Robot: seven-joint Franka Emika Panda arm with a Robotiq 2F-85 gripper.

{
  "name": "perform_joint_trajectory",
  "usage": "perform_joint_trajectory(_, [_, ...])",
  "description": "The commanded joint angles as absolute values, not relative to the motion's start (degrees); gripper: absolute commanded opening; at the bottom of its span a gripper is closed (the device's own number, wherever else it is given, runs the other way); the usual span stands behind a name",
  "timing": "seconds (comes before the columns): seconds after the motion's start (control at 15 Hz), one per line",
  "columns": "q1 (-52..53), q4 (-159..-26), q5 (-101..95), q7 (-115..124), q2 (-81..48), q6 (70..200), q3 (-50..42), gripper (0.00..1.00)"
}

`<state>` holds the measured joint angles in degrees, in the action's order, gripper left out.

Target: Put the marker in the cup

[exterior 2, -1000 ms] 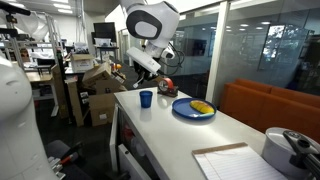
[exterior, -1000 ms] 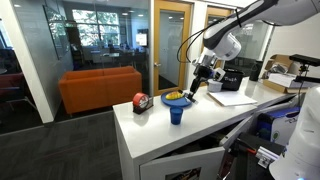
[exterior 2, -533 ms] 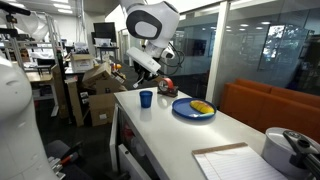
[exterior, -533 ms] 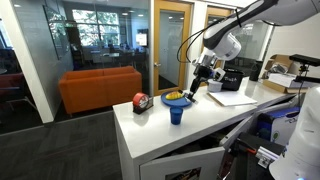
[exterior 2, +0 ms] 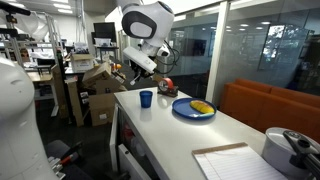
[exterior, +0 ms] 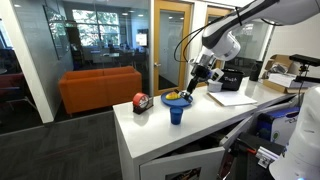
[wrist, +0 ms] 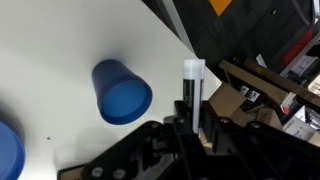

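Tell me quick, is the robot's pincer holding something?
Pincer: closed, holding the marker. The marker is not in the cup yet.

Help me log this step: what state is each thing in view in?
marker: held in the gripper, off the table, not in the cup.
gripper: shut on the marker.
cup: upright on the table, no marker inside.
blue plate: flat on the table, yellow items on it.
red-and-black object: resting on the table, untouched.
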<state>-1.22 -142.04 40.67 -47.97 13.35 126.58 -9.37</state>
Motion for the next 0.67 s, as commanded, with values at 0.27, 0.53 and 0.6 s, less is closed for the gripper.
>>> perform_joint_trajectory(0.27, [-1.0,-145.2,55.7,-58.8,13.8,133.0,-10.5,0.05])
perform_joint_trajectory(0.53, [-1.0,-148.2,65.3,-65.8,13.2,138.7,-9.1,0.05])
perform_joint_trajectory(0.6, [-0.8,-149.2,68.0,-67.5,13.2,141.3,-8.2,0.05])
